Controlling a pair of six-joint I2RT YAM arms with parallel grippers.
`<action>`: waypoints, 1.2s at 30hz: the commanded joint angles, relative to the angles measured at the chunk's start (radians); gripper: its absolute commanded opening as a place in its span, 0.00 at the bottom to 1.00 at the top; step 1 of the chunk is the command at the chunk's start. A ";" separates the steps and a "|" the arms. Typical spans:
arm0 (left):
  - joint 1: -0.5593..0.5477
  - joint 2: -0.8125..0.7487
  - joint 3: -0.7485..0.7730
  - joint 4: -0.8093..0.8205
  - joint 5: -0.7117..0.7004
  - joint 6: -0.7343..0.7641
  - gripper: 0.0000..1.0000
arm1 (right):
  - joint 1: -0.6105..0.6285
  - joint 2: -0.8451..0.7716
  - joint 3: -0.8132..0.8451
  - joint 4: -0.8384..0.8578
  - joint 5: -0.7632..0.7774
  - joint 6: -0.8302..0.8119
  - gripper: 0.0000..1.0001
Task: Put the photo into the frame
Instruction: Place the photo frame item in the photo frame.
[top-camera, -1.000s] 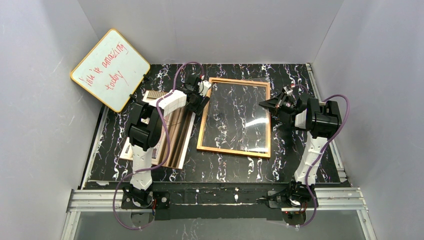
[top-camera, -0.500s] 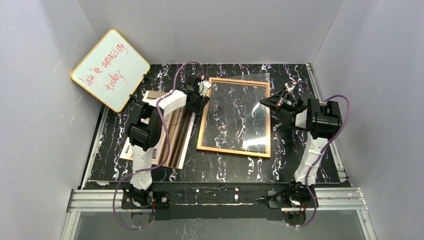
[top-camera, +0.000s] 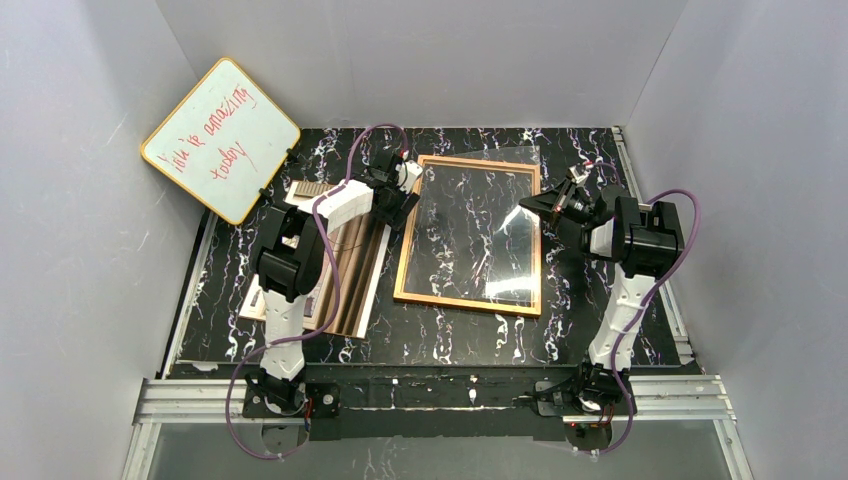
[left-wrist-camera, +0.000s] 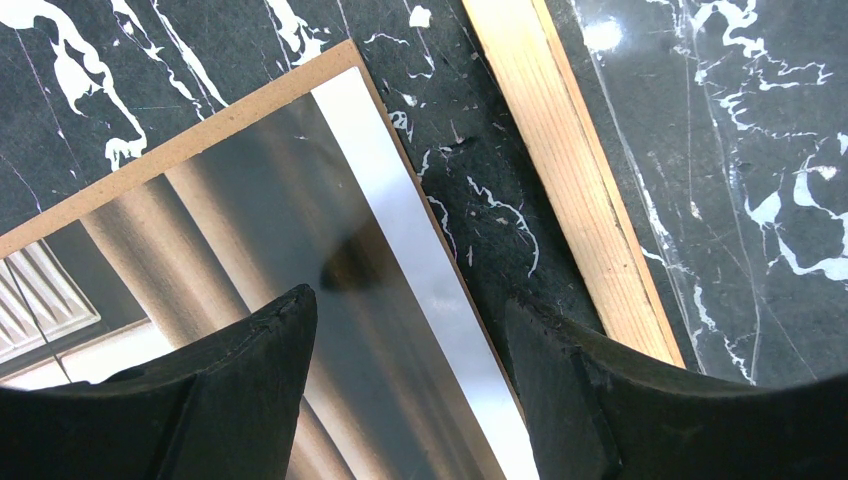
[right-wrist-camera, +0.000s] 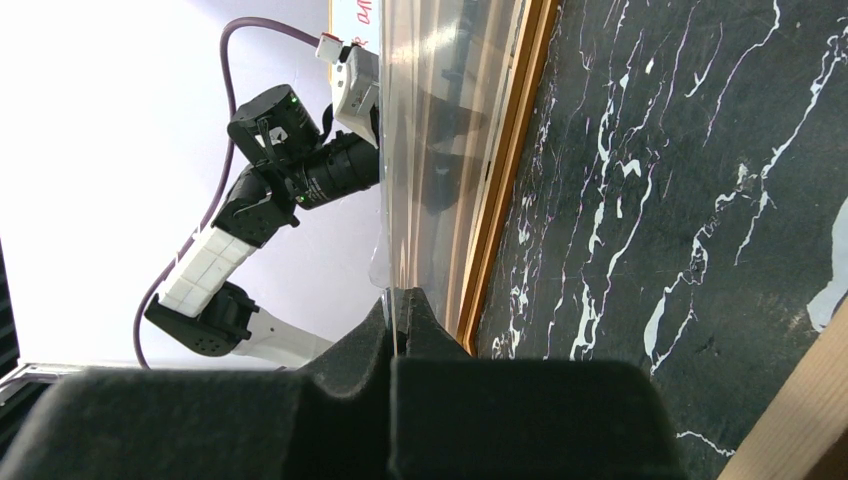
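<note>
The orange-brown wooden frame (top-camera: 465, 302) lies flat mid-table, its left rail (left-wrist-camera: 560, 170) showing in the left wrist view. My right gripper (top-camera: 527, 206) is shut on the right edge of the clear pane (top-camera: 480, 230), which it holds tilted up over the frame. In the right wrist view the thin pane (right-wrist-camera: 430, 150) runs out from between my gripper (right-wrist-camera: 400, 300) beside the frame's rail (right-wrist-camera: 510, 150). The photo (left-wrist-camera: 250, 230) rests on the fibreboard back (left-wrist-camera: 180, 145), left of the frame. My left gripper (left-wrist-camera: 410, 320) hangs open over the photo's right edge, one finger on each side of it.
A yellow-edged whiteboard (top-camera: 220, 140) with red writing leans against the left wall. The photo (top-camera: 360, 275) and its board lie partly under my left arm. Grey walls close in three sides, and a metal rail (top-camera: 430, 395) runs along the near edge.
The right gripper lifted the pane's edge slightly, so its far corner now pokes past the frame's top rail. The left arm has not moved.
</note>
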 joint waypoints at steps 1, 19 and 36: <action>-0.016 0.032 0.001 -0.061 0.008 -0.001 0.68 | 0.002 0.027 0.039 0.055 0.002 -0.002 0.01; -0.027 0.052 0.033 -0.074 0.010 0.000 0.68 | 0.008 0.037 0.047 0.083 0.001 0.016 0.01; -0.030 0.053 0.024 -0.074 0.013 0.000 0.68 | 0.015 0.045 0.081 0.081 -0.001 -0.002 0.01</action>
